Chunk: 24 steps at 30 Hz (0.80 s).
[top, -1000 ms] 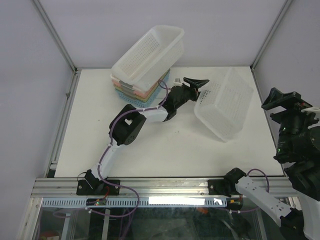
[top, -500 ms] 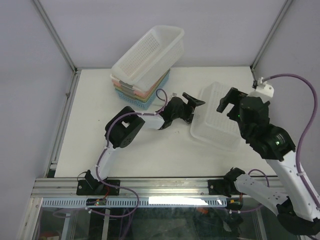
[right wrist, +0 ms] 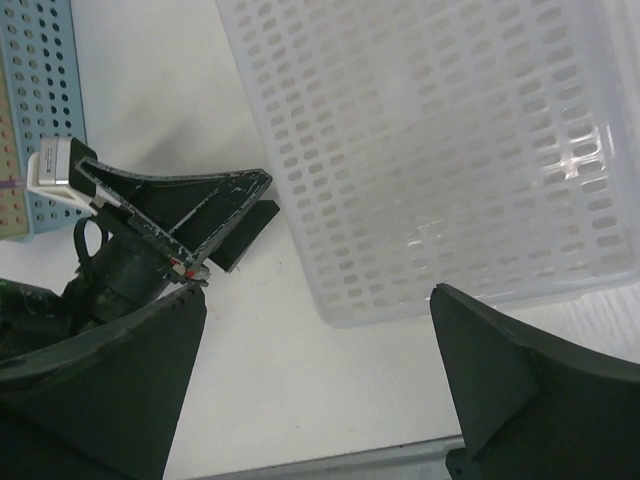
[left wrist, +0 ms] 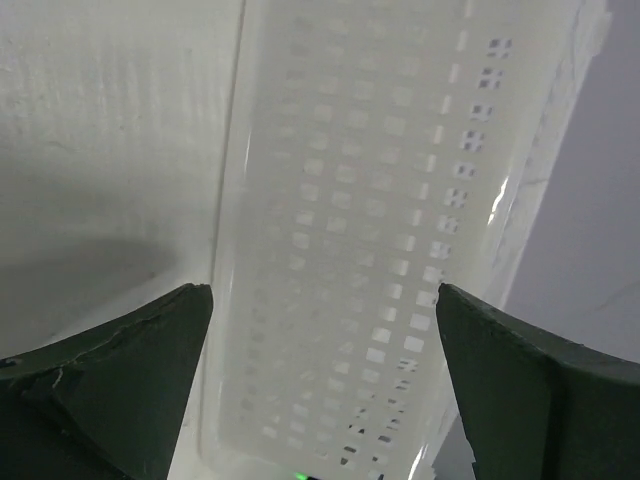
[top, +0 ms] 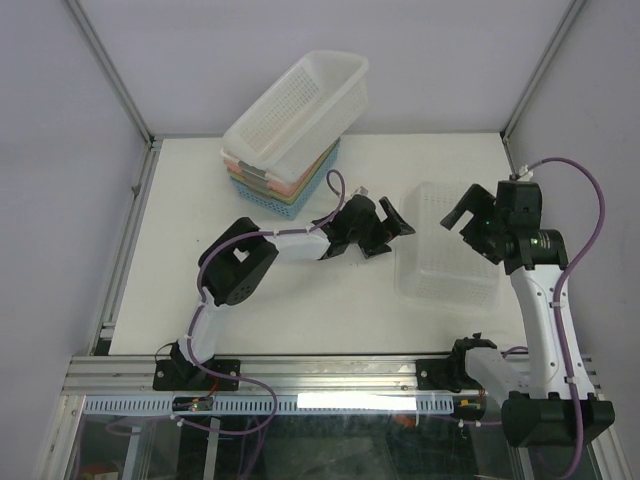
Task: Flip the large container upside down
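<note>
The large container (top: 445,248) is a white perforated basket. It lies flat on the table at the right, with what looks like its base facing up. It fills the left wrist view (left wrist: 370,220) and the top of the right wrist view (right wrist: 430,140). My left gripper (top: 396,222) is open and empty just off the basket's left side, and its fingers also show in the right wrist view (right wrist: 190,215). My right gripper (top: 468,214) is open and empty, held above the basket's far right part.
A second white basket (top: 300,105) leans tilted on a stack of coloured baskets (top: 285,185) at the back left of the table (top: 180,250). The metal front rail (top: 330,372) runs along the near edge.
The large basket went from tilted on its edge to lying flat. The right arm swung in from the far right to above it. The left gripper shifted nearer.
</note>
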Available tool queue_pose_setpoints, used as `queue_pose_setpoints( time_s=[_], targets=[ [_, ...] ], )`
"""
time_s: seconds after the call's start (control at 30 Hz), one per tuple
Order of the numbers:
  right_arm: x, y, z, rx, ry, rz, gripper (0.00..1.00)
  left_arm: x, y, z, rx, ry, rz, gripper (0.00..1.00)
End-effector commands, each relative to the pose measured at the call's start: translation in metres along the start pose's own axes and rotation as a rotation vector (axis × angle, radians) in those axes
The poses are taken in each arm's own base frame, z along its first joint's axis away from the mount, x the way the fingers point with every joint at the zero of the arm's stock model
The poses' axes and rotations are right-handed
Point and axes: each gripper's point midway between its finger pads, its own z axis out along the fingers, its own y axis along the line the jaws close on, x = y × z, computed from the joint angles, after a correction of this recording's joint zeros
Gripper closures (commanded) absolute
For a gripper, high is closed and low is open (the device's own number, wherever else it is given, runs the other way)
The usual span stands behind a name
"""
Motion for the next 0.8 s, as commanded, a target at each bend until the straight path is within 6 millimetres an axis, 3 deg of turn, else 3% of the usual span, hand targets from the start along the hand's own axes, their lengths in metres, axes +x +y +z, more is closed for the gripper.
queue_pose_setpoints(
  time_s=[0.0, 0.3, 0.53, 0.63, 0.77],
  targets=[
    [0.019, 0.018, -0.011, -0.147, 0.099, 0.001, 0.01, 0.013, -0.010, -0.020, -0.008, 0.052, 0.194, 0.01],
    [0.070, -0.010, -0.012, -0.076, 0.251, 0.037, 0.01, 0.017, -0.009, -0.050, -0.073, 0.029, 0.498, 0.01],
    [0.114, -0.034, 0.005, -0.022, 0.322, 0.132, 0.01, 0.050, 0.003, -0.085, -0.067, 0.105, 0.697, 0.01],
    [0.118, -0.024, 0.026, -0.097, 0.296, 0.194, 0.01, 0.062, 0.010, -0.101, -0.060, 0.128, 0.753, 0.01],
    [0.091, -0.005, 0.061, -0.194, 0.166, 0.234, 0.01, 0.068, 0.024, -0.125, -0.068, 0.144, 0.779, 0.01]
  ],
)
